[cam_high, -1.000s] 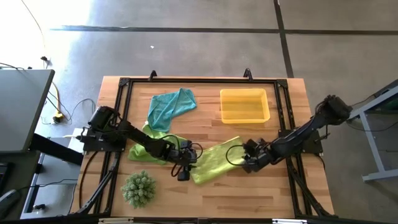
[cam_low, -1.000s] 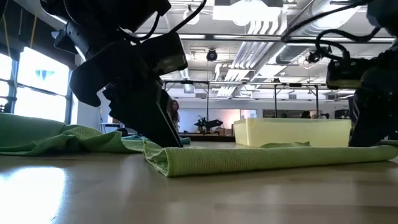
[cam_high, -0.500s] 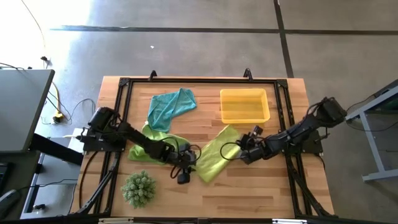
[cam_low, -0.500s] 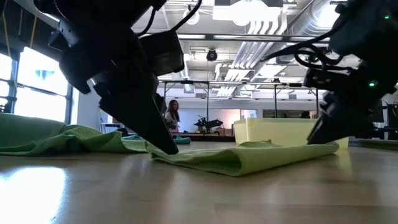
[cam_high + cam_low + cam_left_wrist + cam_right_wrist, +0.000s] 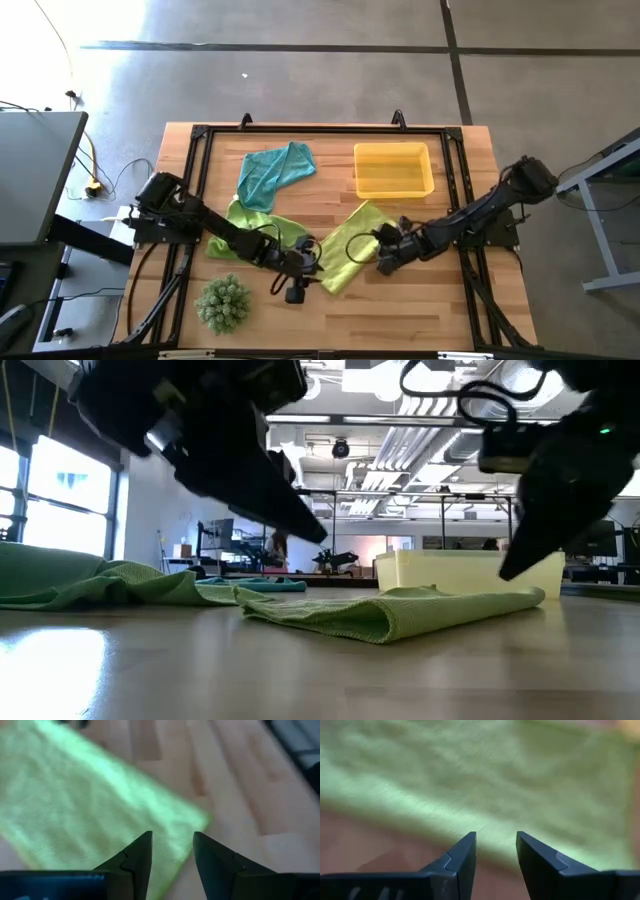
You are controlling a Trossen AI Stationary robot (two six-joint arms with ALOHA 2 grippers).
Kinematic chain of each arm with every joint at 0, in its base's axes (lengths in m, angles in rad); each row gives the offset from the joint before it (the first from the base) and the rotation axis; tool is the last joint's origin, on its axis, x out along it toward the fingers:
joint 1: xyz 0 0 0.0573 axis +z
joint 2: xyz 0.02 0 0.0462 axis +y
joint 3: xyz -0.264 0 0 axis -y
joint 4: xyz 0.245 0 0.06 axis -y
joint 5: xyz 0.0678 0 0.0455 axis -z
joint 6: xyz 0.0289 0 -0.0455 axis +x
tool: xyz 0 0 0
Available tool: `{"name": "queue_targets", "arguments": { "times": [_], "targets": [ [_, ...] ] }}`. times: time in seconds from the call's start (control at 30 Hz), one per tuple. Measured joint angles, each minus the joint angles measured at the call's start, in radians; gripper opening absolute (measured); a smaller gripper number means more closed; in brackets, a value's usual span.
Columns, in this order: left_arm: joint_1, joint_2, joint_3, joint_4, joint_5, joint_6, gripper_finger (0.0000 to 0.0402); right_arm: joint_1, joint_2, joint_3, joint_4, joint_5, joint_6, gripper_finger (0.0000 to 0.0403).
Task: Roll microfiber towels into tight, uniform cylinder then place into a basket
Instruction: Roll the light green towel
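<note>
Towels are lying at three spots on the desk: a lime-green towel (image 5: 348, 245) folded over near the middle, a second lime-green towel (image 5: 238, 228) bunched toward the left edge, and a teal towel (image 5: 273, 172) crumpled toward the far edge, just left of the yellow basket (image 5: 394, 169), which is sitting near the far right corner with nothing in it.

Both arms are leaning in on the middle towel. The left gripper (image 5: 296, 280) is hovering at its near left end with the fingers apart and nothing between them, as its wrist view is showing. The right gripper (image 5: 388, 252) is hanging over the towel's right edge, fingers likewise parted and holding nothing.

My worry is that this fold is looking loose and lopsided, so a roll begun from it is likely coming out cone-shaped or slack. If one gripper is pinching only the top layer, the lower layer is probably dragging and the towel skewing. The second green towel is lying just beside the left arm and could be getting caught up.
</note>
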Motion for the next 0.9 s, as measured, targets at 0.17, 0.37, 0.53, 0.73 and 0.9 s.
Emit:
{"name": "queue_targets", "arguments": {
  "times": [0.17, 0.37, 0.53, 0.73, 0.9],
  "targets": [
    [0.028, 0.015, 0.0, -0.044, -0.016, -0.029, 0.0133, 0.105, 0.037, 0.0, -0.016, 0.034, 0.203, 0.0133],
    [0.04, 0.034, -0.002, -0.096, 0.019, -0.051, 0.0133, 0.148, 0.142, 0.0, -0.018, 0.154, 0.302, 0.0133],
    [0.029, 0.034, -0.001, -0.101, 0.051, -0.103, 0.0133, 0.145, 0.212, 0.006, -0.026, 0.24, 0.287, 0.0133],
    [0.006, 0.034, -0.001, -0.099, 0.085, -0.192, 0.0133, 0.125, 0.231, -0.002, -0.072, 0.389, 0.111, 0.0133],
    [-0.01, 0.034, -0.001, -0.045, 0.087, -0.238, 0.0133, 0.082, 0.231, -0.002, -0.105, 0.466, -0.071, 0.0133]
  ]
}}
